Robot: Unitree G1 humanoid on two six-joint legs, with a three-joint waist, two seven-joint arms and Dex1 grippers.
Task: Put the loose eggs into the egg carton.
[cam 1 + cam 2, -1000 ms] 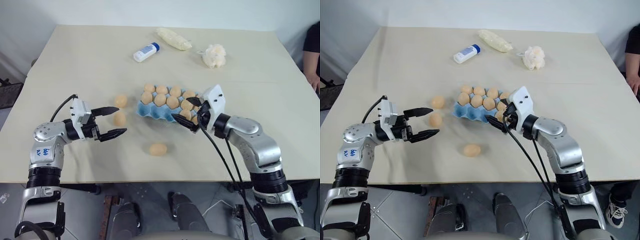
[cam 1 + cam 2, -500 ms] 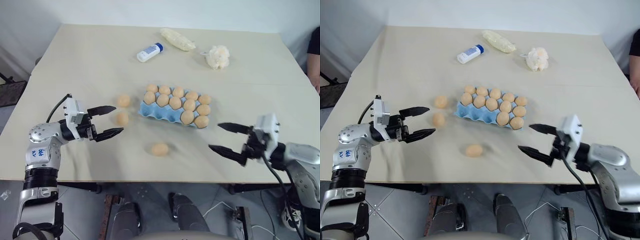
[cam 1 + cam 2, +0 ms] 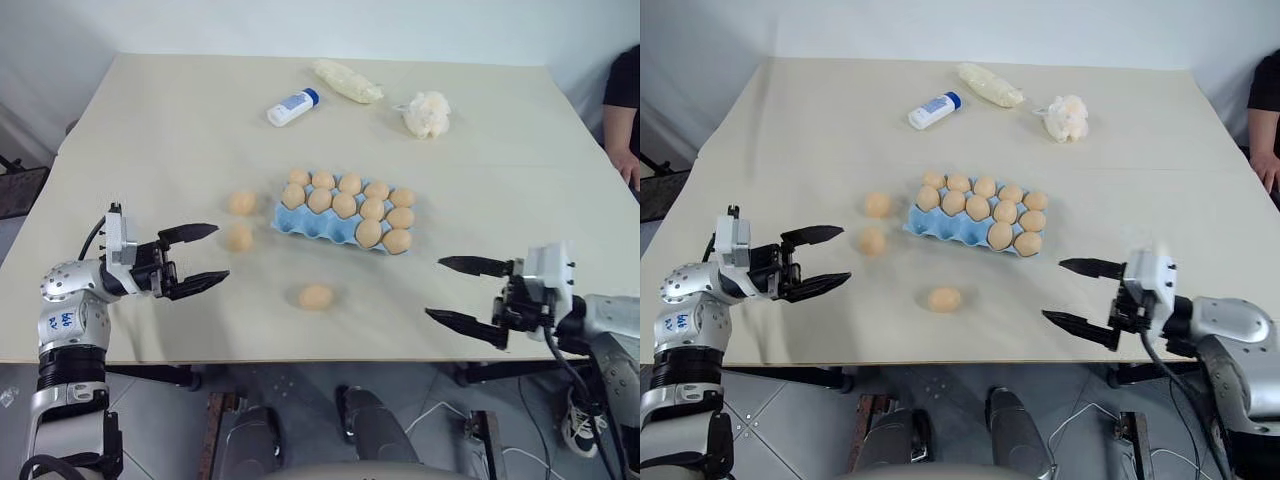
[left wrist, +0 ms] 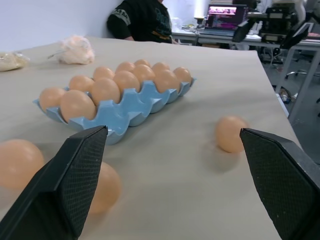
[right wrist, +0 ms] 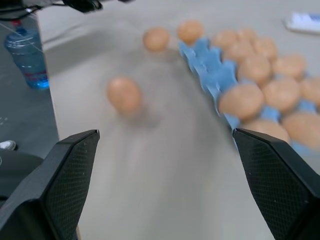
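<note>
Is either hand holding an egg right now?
No, the left hand and right hand are both open and empty above the table.

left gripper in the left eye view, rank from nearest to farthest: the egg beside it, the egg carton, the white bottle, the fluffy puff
From the left gripper:
1. Egg, just ahead of its fingertips.
2. Egg carton, mid-table.
3. White bottle, far side.
4. Fluffy puff, far side, toward the right.

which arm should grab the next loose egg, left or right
Probably right. The open left gripper points at two loose eggs beside the egg carton. The open right gripper sits off to the carton's right, facing the near loose egg.
</note>
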